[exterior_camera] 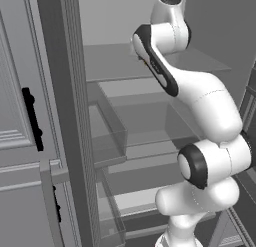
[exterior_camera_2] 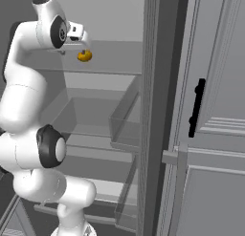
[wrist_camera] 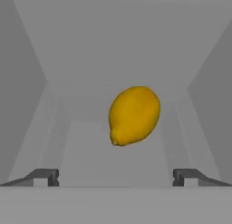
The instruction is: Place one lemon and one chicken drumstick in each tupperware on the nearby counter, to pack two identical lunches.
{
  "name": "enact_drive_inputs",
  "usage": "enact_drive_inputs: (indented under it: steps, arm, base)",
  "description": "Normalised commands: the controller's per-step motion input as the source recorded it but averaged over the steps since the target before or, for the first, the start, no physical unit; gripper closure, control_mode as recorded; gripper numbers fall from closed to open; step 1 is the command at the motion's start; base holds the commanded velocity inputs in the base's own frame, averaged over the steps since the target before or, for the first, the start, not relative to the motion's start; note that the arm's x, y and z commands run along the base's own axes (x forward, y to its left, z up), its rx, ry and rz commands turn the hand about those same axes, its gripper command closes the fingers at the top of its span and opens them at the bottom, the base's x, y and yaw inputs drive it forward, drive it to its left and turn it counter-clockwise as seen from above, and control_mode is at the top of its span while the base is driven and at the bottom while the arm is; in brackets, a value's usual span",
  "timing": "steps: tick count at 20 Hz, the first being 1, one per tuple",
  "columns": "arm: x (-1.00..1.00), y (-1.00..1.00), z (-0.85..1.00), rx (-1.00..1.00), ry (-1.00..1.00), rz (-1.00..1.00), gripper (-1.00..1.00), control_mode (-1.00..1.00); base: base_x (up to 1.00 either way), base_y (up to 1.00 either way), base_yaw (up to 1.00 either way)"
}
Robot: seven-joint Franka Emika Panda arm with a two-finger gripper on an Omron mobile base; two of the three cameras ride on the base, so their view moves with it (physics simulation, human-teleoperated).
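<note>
A yellow lemon [wrist_camera: 134, 115] lies on an upper glass shelf [exterior_camera_2: 110, 63] inside the open fridge. In the hand view it sits straight ahead of my gripper [wrist_camera: 116, 175], a short way beyond the fingertips [wrist_camera: 47, 177], roughly centred between them and untouched. The gripper is open and holds nothing. From the right base view the lemon [exterior_camera_2: 84, 55] rests just below and ahead of the gripper [exterior_camera_2: 82, 43], with the arm reaching in from the left. The tupperware, the chicken drumstick and the counter are out of view.
Glass shelves and a clear drawer [exterior_camera_2: 125, 121] fill the fridge below the arm. The fridge's dark side frame [exterior_camera_2: 158, 111] stands close on the right. Grey panelled cabinet doors with a black handle [exterior_camera_2: 195, 108] [exterior_camera: 32, 118] flank the fridge.
</note>
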Motion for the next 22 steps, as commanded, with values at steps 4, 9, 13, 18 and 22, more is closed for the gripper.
enact_drive_inputs:
  steps: [4,9,13,18,22]
  arm:
    - [0.67,0.00,-0.27,0.00,-0.07,0.00,-1.00,-1.00]
    - [0.24,0.00,0.15,0.00,0.00,0.00,-1.00,-1.00]
    - [0.04,-0.06,0.00,0.00,0.00,0.00,-1.00,-1.00]
    - [-0.01,-0.26,0.00,0.00,-0.02,-0.01,-1.00,-1.00]
    - [0.23,-0.09,-0.15,0.00,0.00,0.00,-1.00,-1.00]
  base:
    - [0.00,0.00,0.00]
    - [0.00,0.00,0.00]
    - [0.00,0.00,0.00]
    - [0.00,0.00,0.00]
    - [0.00,0.00,0.00]
